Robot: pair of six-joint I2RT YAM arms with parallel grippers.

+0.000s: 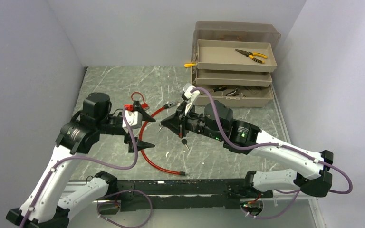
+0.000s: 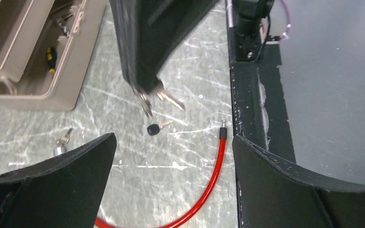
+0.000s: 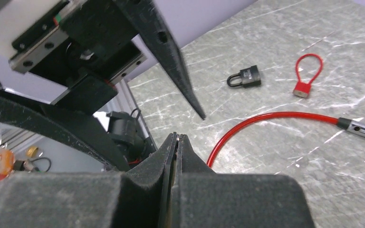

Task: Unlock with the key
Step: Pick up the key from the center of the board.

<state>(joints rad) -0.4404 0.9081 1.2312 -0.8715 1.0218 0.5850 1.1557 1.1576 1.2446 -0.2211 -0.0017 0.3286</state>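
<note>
My right gripper (image 3: 177, 137) is shut on a silver key (image 2: 147, 100); a thin metal edge shows between its pads, and a second silver key (image 2: 172, 100) dangles beside it. A black-headed key (image 2: 153, 128) appears to lie on the table just below. My left gripper (image 2: 173, 138) stands wide open with nothing between its fingers, facing the right gripper (image 1: 162, 125) over the red cable lock (image 1: 147, 135). The cable's metal lock end (image 3: 356, 127) lies to the right. On the table beyond it are a black padlock (image 3: 244, 76) and a red padlock (image 3: 308, 78).
A tan tiered toolbox (image 1: 233, 71) with pliers (image 1: 251, 55) in its top tray stands at the back right. The cable's free tip (image 2: 223, 129) lies close to the black base rail (image 1: 180, 185) along the near edge. Grey walls close in both sides.
</note>
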